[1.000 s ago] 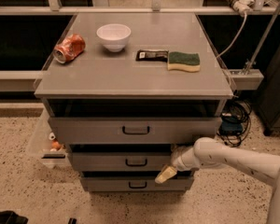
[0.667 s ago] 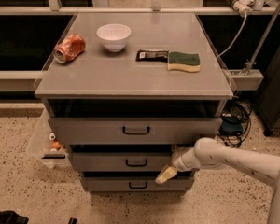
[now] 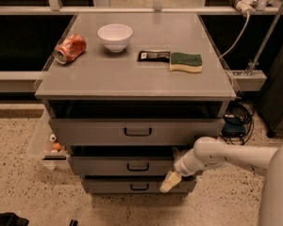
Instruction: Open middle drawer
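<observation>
The middle drawer (image 3: 108, 166) is a grey flat front with a small black bar handle (image 3: 137, 166), between a taller top drawer (image 3: 94, 132) and a shorter bottom drawer (image 3: 113, 186). Only the middle front has started to come outward toward me. My white arm comes in from the right, and my gripper (image 3: 170, 181) hangs in front of the right end of the middle drawer, its pale fingertip reaching down over the bottom drawer's front. It is to the right of the middle handle, not on it.
On the cabinet top (image 3: 132, 74) lie a crushed orange can (image 3: 70, 49), a white bowl (image 3: 114, 36), a black bar (image 3: 153, 55) and a green-yellow sponge (image 3: 185, 62). A clear bin (image 3: 43, 142) stands left of the cabinet. Cables (image 3: 236, 117) lie at the right.
</observation>
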Robot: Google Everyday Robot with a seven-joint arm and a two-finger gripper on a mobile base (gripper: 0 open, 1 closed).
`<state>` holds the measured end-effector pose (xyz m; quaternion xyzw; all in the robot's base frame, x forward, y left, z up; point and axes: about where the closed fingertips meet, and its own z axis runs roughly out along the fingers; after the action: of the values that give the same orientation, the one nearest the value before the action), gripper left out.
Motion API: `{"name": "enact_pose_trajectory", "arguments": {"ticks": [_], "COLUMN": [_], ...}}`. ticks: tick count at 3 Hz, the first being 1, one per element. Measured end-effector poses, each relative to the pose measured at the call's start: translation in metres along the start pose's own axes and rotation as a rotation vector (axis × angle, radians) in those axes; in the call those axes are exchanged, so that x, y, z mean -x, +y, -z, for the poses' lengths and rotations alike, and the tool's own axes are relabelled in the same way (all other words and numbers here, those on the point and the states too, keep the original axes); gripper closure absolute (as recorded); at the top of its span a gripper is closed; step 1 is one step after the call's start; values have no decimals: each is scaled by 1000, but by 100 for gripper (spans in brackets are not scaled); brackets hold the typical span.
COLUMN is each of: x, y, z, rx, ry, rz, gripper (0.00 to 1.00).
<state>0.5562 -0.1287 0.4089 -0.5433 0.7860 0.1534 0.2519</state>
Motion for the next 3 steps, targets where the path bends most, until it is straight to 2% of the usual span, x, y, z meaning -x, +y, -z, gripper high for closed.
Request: {"name": "enact_pose_trajectory", "arguments": {"ticks": [1,2,3], "x": [-4,-3,-13], "y": [12,12,45], "z": [6,7,19], "rx": [38,39,125], "ry": [39,40,39], "rz": [-4,-4,-1], "gripper": [0,0,0]}}
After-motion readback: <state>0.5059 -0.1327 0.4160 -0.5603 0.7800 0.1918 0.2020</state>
